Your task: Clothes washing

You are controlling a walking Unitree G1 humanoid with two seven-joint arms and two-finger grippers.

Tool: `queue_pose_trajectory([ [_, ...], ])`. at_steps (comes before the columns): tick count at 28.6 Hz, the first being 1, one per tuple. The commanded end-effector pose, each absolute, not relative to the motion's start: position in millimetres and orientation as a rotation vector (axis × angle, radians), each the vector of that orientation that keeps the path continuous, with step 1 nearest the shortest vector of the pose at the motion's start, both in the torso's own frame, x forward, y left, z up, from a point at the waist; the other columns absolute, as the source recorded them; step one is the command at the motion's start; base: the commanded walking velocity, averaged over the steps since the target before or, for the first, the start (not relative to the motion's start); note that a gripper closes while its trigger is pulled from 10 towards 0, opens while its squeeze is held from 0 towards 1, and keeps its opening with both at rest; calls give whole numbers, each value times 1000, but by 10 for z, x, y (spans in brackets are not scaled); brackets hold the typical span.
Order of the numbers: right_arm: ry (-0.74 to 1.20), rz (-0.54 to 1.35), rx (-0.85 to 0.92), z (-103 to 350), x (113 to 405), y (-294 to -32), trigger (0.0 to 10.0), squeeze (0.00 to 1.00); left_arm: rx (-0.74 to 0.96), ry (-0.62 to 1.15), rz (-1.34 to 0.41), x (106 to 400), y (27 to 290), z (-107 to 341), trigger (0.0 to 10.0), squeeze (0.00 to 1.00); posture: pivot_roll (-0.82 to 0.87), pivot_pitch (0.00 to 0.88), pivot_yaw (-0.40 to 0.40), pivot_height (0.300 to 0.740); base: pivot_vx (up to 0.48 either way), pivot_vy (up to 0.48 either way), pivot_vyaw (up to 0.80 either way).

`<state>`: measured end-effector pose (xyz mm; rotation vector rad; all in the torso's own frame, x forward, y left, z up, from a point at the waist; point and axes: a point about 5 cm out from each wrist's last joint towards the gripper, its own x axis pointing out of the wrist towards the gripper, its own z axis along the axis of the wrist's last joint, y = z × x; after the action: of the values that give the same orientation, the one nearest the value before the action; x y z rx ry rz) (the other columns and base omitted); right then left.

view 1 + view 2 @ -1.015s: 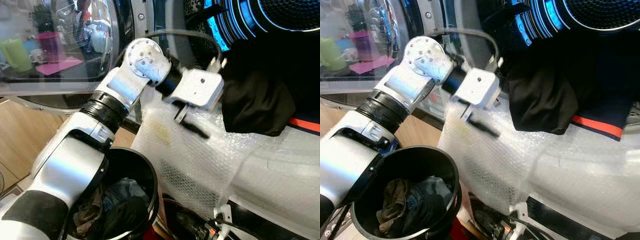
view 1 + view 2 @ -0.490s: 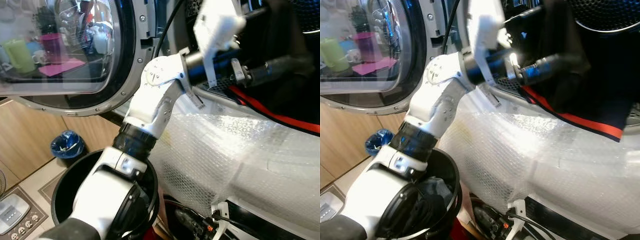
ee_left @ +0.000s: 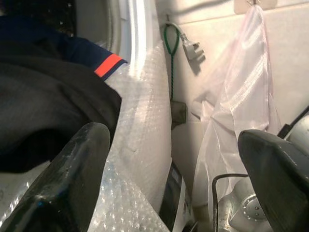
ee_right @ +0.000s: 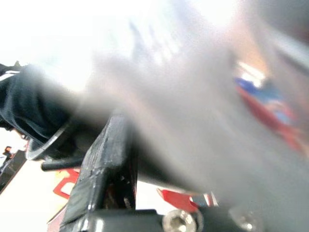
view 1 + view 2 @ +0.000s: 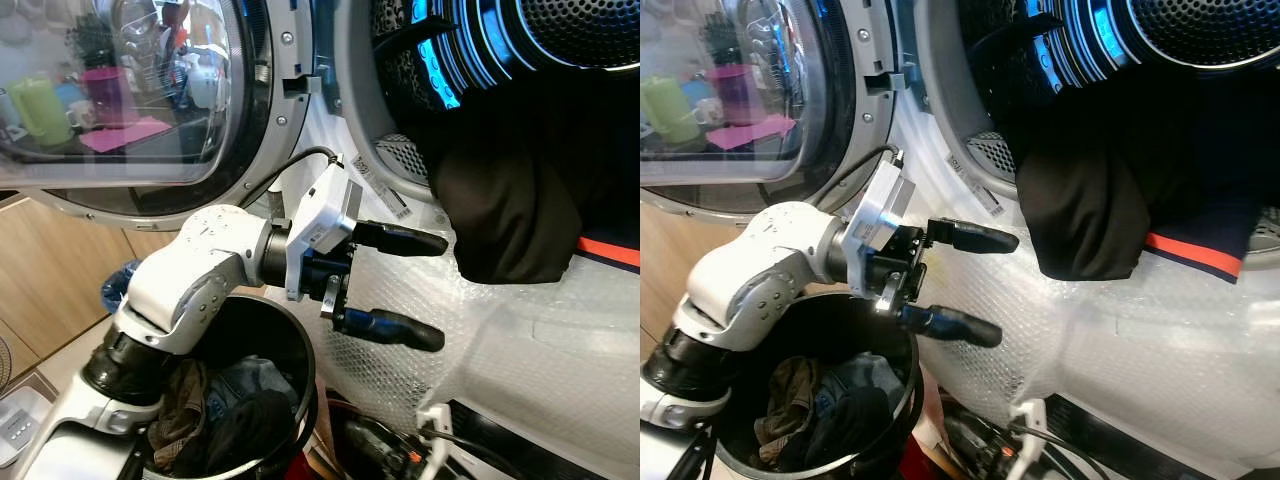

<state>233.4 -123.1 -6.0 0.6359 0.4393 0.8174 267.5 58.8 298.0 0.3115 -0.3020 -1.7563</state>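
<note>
**Clerk:** Item one, your jaws. State and position?

**Robot:** My left gripper (image 5: pixel 420 285): fingers spread wide, nothing between them. It hangs beyond the right rim of the black laundry basket (image 5: pixel 290 345), just beside the bubble-wrapped front of the washing machine (image 5: pixel 560 350), pointing toward the drum mouth. My right gripper: its wrist view is a blur, so I cannot tell its state.

**Clerk:** Item two, the task's goods.

**Robot:** One black garment with an orange-red stripe (image 5: pixel 510 215), draped over the lip of the drum opening, part inside, part hanging down the front. Its hem sits just past my upper finger (image 5: pixel 400 240), not touching. More clothes, brown, blue and dark (image 5: pixel 225 410), lie in the basket below my forearm.

**Clerk:** Item three, step in hand.

**Robot:** My judgement: loading. The hanging garment is only half in. The next move calls for either pushing that cloth over the lip into the drum (image 5: pixel 580 30), or dipping into the basket for another piece.

**Clerk:** Item four, edges and room.

**Robot:** The open door (image 5: pixel 130 100) stands at my left, glass toward me. The drum lip is ahead, the basket rim beneath. Open room lies between basket and drum mouth; I judge the basket's mouth tight for my wrist.
</note>
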Motion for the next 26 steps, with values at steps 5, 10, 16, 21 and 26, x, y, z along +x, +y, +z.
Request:
queue_pose_trajectory([
  [5,442,820,623,-77,2325,-1264,10000,0,410,-183,-1752,2579,801,2850,10000,0,148,0,3,740,0,0,0],
  [10,445,815,623,-98,2298,-1281,10000,0,423,-163,-1562,2652,828,2729,10000,0,139,0,15,740,0,0,0],
  [16,440,812,627,-116,2273,-1284,10000,0,219,-154,-1342,2591,931,2490,10000,0,133,0,23,740,0,0,0],
  [21,449,816,624,-139,2242,-1305,10000,0,121,-135,-1073,2489,1101,2281,10000,0,144,0,23,740,0,0,0],
  [26,460,839,614,-139,2211,-1351,10000,0,136,-98,-659,2439,1404,1918,10000,0,159,0,12,740,0,0,0],
])
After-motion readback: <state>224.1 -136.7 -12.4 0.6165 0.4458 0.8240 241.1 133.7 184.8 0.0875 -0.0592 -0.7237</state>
